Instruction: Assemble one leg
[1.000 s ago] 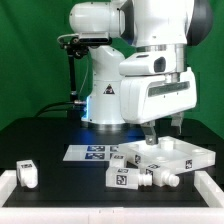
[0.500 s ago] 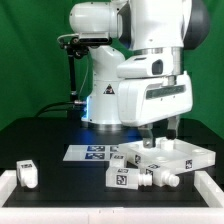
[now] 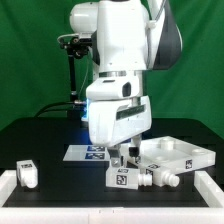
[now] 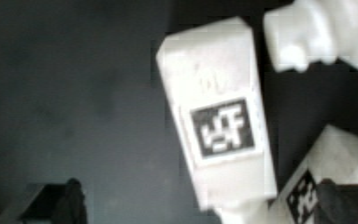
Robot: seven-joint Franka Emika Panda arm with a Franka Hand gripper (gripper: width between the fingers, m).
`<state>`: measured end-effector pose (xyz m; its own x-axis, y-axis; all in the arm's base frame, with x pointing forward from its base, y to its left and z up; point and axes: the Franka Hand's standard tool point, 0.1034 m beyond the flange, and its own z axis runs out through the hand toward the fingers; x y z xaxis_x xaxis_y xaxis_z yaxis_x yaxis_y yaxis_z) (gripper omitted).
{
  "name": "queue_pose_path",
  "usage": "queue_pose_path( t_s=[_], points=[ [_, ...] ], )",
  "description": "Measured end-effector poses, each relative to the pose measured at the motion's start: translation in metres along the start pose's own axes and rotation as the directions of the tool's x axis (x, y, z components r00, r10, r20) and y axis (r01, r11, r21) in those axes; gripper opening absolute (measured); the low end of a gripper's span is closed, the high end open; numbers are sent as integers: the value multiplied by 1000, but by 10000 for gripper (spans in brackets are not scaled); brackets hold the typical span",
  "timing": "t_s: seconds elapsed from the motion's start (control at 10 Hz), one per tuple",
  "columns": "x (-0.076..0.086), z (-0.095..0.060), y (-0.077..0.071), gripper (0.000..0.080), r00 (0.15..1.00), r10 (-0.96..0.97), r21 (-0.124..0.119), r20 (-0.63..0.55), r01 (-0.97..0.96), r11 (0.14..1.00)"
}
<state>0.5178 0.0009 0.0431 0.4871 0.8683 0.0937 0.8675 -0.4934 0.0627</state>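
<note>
1. Two dark fingers [image 4: 60,200] of the white two-finger gripper [image 3: 125,155] stand apart and close on nothing. In the blurred wrist view both tips show, one to each side of the post below.
2. Just under the gripper, a small white stubby plastic leg [image 3: 125,179] lies on its side on the table. It is a blocky, smooth post with a black-and-white square tag [image 4: 220,127] on its upward face.
3. The leg's long axis runs across the exterior view, left to right, flat on the table and not upright. I cannot tell whether the fingertips touch it.
4. A second white plastic post [image 3: 162,178] of the same kind lies end to end with it, on the exterior view's right, touching or nearly so.
5. Behind both posts sits a large flat white panel [image 3: 180,155], thick and smooth-edged, also carrying tags.
6. To the exterior view's left of the gripper, the thin flat white marker board [image 3: 85,152] lies on the matte black table [image 3: 50,135].
7. A third white tagged post [image 3: 27,173] sits well apart, far on the exterior view's left.
8. A low white rim [image 3: 100,208] borders the table's near edge, and all the loose parts lie inside it.
9. Above it all leans the glossy white rounded robot arm [image 3: 120,60].
</note>
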Motion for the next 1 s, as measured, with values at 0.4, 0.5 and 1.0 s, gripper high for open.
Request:
queue_pose_path(
  t_s=[0.4,0.5,1.0],
  points=[
    [-13,30,-10,649,1000,19,45,18,-20,999],
    [-11,30,-5,649,1000,20,41,15,-21,999],
    [-11,30,-5,282,1000,21,40,15,-22,999]
  ],
)
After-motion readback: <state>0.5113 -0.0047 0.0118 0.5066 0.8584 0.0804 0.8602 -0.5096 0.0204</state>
